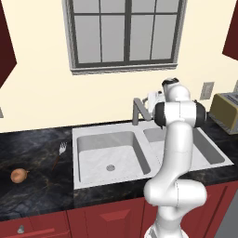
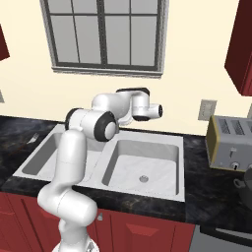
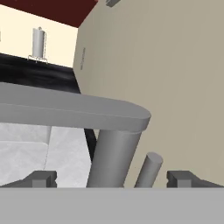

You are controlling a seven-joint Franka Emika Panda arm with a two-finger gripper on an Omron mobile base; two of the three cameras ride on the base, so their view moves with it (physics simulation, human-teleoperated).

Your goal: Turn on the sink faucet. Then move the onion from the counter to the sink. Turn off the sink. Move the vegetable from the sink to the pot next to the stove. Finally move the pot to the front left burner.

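The sink sits in the black counter, its deep basin bare down to the round drain. The onion lies on the counter well to the left of the sink, with a fork between them, far from the gripper. Behind the basins, the gripper hangs with its fingers spread wide and holding nothing, its dark tips either side of the sink faucet post and thin lever.
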